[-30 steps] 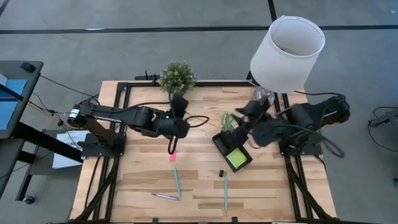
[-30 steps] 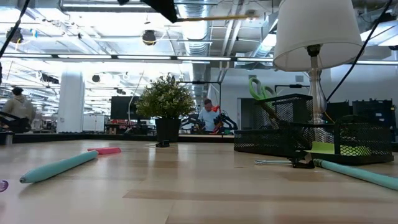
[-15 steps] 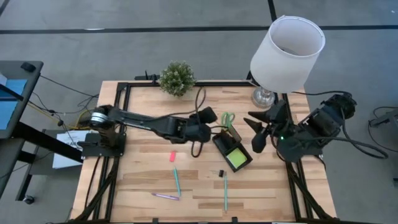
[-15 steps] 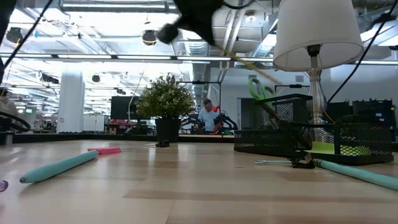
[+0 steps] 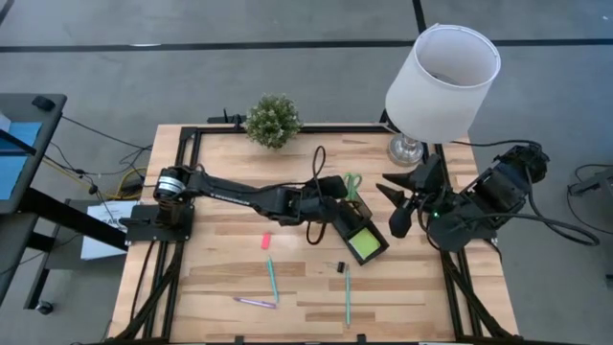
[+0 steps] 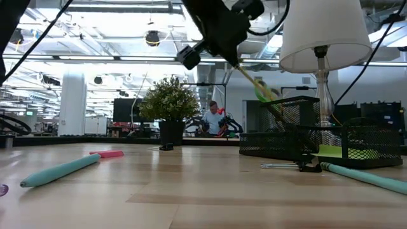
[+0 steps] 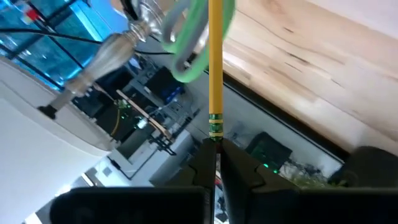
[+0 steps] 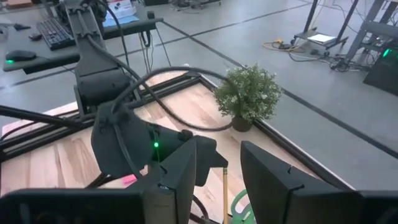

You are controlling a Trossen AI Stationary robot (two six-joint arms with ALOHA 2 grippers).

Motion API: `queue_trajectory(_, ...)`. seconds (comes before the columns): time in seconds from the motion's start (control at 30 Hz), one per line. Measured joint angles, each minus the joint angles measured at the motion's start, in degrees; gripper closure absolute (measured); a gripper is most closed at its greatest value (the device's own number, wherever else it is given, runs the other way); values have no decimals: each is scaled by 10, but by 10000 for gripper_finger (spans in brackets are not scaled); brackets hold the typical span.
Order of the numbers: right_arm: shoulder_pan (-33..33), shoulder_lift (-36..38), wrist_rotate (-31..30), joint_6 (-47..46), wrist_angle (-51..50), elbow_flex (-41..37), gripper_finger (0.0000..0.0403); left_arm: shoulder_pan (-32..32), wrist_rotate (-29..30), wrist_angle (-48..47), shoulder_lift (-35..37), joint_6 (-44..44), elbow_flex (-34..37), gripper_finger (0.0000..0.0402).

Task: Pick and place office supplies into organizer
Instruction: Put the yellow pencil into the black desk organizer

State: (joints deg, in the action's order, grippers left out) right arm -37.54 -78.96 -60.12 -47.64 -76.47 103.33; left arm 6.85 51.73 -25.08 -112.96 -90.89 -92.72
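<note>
My left gripper [image 5: 332, 189] hangs over the organizer's [image 5: 341, 220] far end, shut on a yellow wooden pencil [image 7: 215, 68]. The pencil [image 6: 249, 76] slants down toward the organizer's [image 6: 286, 137] mesh cup. Its tip is beside the green scissors handles [image 7: 198, 38] that stick up from the cup. A lime-green sticky-note pad [image 5: 365, 244] lies in the organizer. On the table lie a pink eraser [image 5: 266, 241], two teal pens [image 5: 272, 278] [image 5: 347, 295], a purple pen [image 5: 255, 303] and a black clip [image 5: 339, 267]. My right gripper [image 5: 392, 203] is open right of the organizer. My left gripper pinches the pencil's eraser end [image 7: 215, 135], just behind the green band, between its two fingers [image 7: 244, 169]. The pencil runs straight on along the fingers. It is held in the air, slanting down from the table's left toward the mesh cup, clear of the table.
A lamp [image 5: 442, 81] with a white shade stands at the far right corner, close behind the organizer. A small potted plant [image 5: 273, 120] sits at the far edge. The near half of the table holds only the pens, clip and eraser.
My left gripper has swung toward the table's right and down, from near the plant to the organizer, rolling as it went. The pencil, level before, now slants down toward the mesh cup. My right gripper drew back from the organizer toward the right edge, then kept still.
</note>
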Motion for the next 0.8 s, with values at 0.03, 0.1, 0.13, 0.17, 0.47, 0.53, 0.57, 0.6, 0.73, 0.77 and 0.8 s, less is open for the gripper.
queue_trajectory(0.03, 0, 0, 0, 0, 0, 0, 284, 0, -4, 11, -2, -3, -1, 401)
queue_trajectory(0.1, 0, 0, 0, 1, -1, 0, 284, 0, -2, 27, -6, 0, 0, 401)
queue_trajectory(0.13, 0, 0, 0, 1, -3, 0, 284, 0, -3, 41, -8, 2, 0, 401)
queue_trajectory(0.17, 0, 0, 1, 1, -7, 0, 284, 0, -6, 58, -12, 3, -1, 401)
queue_trajectory(0.47, -1, 0, 26, 1, -25, 0, 284, 1, -53, 47, -16, -33, 1, 401)
queue_trajectory(0.53, -1, 0, 30, 1, -25, 0, 284, -2, -48, 41, -16, -46, 0, 401)
queue_trajectory(0.57, -1, 0, 31, 1, -25, 0, 284, -4, -47, 36, -16, -47, 0, 401)
queue_trajectory(0.6, -1, 0, 31, 0, -25, 0, 284, -5, -42, 31, -16, -48, 0, 401)
queue_trajectory(0.73, -1, 0, 31, 0, -24, 0, 284, -13, -17, 32, -16, -88, 0, 401)
queue_trajectory(0.77, -1, 0, 31, 0, -24, 0, 284, -15, -16, 32, -16, -102, -1, 401)
queue_trajectory(0.8, -1, 0, 31, 0, -24, 0, 284, -17, -17, 36, -16, -118, -3, 401)
